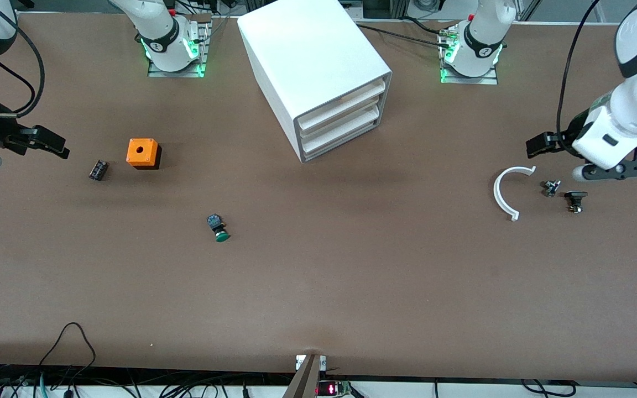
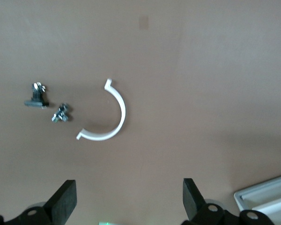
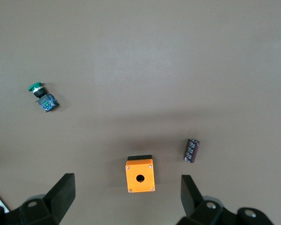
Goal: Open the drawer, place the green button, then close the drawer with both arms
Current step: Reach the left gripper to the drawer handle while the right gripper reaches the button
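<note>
On bare table, button (image 1: 218, 227) lies well apart from both fingers.

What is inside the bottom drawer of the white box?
You cannot tell. The drawer is pushed shut in the white cabinet, so its inside is hidden. The green button lies out on the table, nearer the front camera than the cabinet.
</note>
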Robot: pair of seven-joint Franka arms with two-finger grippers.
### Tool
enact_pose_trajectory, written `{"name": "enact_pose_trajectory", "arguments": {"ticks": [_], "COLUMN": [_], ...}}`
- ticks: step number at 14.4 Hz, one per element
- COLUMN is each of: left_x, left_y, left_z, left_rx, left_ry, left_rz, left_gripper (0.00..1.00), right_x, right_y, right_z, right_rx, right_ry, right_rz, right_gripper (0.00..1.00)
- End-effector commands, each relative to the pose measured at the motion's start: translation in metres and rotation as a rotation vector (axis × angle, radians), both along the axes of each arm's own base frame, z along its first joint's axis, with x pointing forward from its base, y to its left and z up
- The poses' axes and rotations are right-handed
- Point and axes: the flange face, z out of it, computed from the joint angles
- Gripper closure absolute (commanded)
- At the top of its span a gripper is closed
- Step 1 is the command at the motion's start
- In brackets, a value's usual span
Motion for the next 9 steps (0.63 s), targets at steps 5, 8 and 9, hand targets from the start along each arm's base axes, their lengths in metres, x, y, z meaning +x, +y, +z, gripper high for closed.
{"name": "enact_pose_trajectory", "arguments": {"ticks": [5,8,9], "left_x": [0.014,-0.014,-0.025], "left_y": [-0.057,-0.113,-0.138], "left_z": [-0.162,-0.249,-0.27], "left_rx": [-0.399,-0.584,-0.652], "left_ry": [0.36,0.409,0.416], "left_rz": [0.027,-0.025,-0.075], "left_gripper": [0.0,0.0,0.0], "right_x": [0.039,0.058,0.063], "right_y": [0.05,0.086,0.096], "right_z": [-0.063,-0.093,-0.108], "right_rx": [0.009,0.003,0.002], "right_ry": [0.024,-0.027,-0.031], "right_rz": [0.074,0.128,0.142], "right_gripper": [0.0,0.0,0.0]}}
